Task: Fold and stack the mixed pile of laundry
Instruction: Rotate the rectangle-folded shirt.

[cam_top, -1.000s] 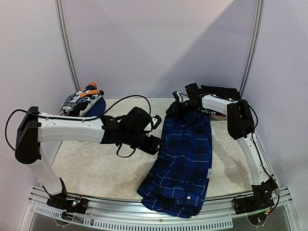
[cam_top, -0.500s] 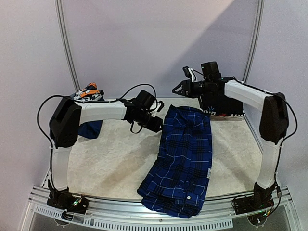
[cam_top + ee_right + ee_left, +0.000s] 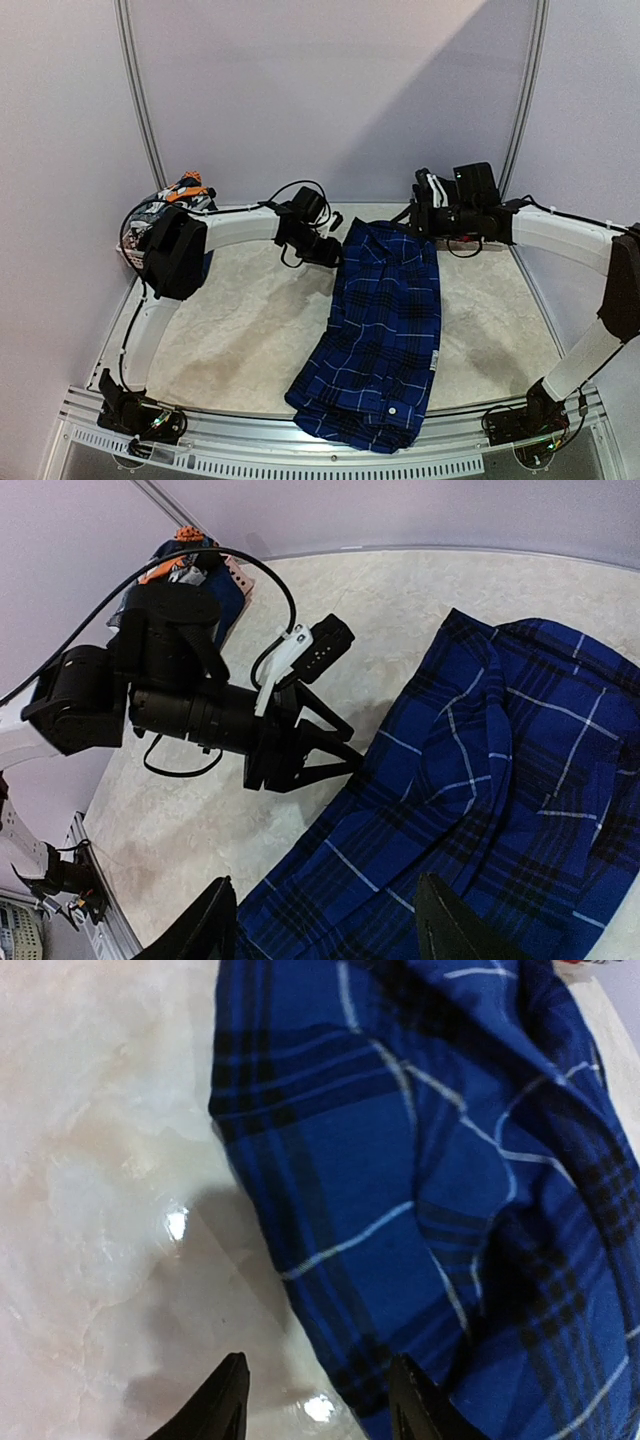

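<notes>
A blue plaid shirt [image 3: 385, 320] lies spread lengthwise on the table, its hem at the front edge. My left gripper [image 3: 338, 255] is low at the shirt's upper left edge. In the left wrist view the left gripper [image 3: 320, 1408] is open, with the shirt [image 3: 430, 1190] edge lying under the gap and nothing pinched. My right gripper [image 3: 418, 215] hovers above the shirt's top right, and in its own view the right gripper [image 3: 325, 930] is open over the shirt [image 3: 500, 810]. The rest of the mixed laundry pile [image 3: 182, 192], grey-white-orange pieces, sits at the back left.
A pale lattice basket [image 3: 128, 250] holds the pile at the back left, partly behind my left elbow. A dark garment [image 3: 470, 240] lies behind the right arm at the back right. Metal frame posts [image 3: 140, 100] rise on both sides.
The right gripper let go of the shirt's top, opened, rose and drew back to the right. The left gripper swung from mid-table back to the shirt's upper left edge.
</notes>
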Controlling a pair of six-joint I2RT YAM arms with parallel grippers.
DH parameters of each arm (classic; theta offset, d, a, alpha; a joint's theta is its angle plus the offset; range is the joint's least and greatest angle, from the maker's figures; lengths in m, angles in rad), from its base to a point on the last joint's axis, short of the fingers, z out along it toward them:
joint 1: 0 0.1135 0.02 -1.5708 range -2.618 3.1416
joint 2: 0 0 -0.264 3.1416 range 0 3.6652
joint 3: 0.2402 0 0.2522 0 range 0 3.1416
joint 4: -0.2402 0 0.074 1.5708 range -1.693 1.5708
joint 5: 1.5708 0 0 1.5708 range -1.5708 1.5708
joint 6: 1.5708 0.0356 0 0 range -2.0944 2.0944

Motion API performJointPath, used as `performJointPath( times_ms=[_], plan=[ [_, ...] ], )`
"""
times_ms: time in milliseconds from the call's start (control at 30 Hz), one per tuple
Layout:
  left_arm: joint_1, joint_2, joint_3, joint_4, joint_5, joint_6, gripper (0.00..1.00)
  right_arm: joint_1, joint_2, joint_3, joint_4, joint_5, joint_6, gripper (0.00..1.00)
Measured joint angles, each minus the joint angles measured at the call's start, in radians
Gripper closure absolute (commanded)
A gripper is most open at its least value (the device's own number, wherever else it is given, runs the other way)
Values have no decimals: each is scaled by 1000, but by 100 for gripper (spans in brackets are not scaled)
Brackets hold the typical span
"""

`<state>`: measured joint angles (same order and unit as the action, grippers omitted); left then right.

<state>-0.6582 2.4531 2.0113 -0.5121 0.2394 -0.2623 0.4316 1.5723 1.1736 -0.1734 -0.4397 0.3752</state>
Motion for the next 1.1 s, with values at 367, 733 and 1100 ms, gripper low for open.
performJointPath(
  times_ms=[367, 733, 1100],
  plan=[
    [6, 92, 118, -39, 81, -56, 66, 0, -119, -111, 34, 54, 9, 38],
    [-4, 136, 156, -24, 109, -115, 100, 0, -124, -141, 36, 69, 8, 38],
    [1, 83, 45, 55, 68, -140, 100, 0, -139, -164, 47, 82, 9, 38]
  ],
)
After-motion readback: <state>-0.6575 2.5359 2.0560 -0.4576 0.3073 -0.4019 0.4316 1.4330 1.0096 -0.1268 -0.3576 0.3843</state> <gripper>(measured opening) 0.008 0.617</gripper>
